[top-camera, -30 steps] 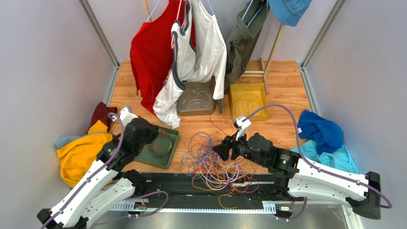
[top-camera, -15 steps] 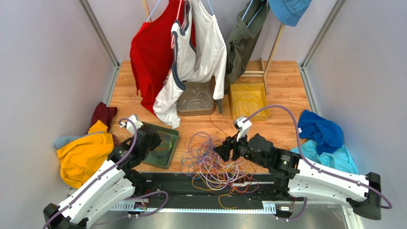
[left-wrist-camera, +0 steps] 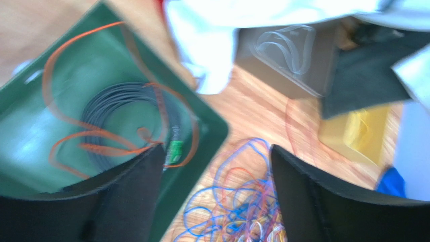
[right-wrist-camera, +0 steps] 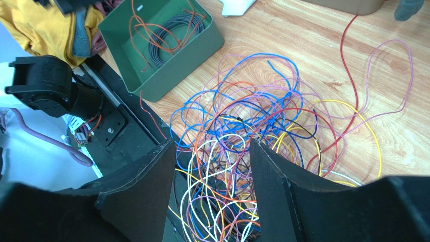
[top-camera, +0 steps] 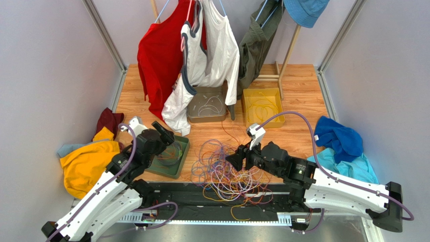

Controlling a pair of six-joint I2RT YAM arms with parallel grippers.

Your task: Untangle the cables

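While my left gripper (left-wrist-camera: pixel 217 147) hangs spread at the green tray (left-wrist-camera: pixel 30 132) corner, my right gripper (right-wrist-camera: pixel 212 142) gapes above the cables (right-wrist-camera: pixel 252 111), mid-frame.

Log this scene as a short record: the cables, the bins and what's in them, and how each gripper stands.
cables: loose multicoloured tangle on the wooden table
green bin: holds a coiled dark cable and an orange cable
grey bin: pale cables inside
yellow bin: thin yellow and orange cables inside
left gripper: open, empty, at the green bin's edge
right gripper: open, above the tangle
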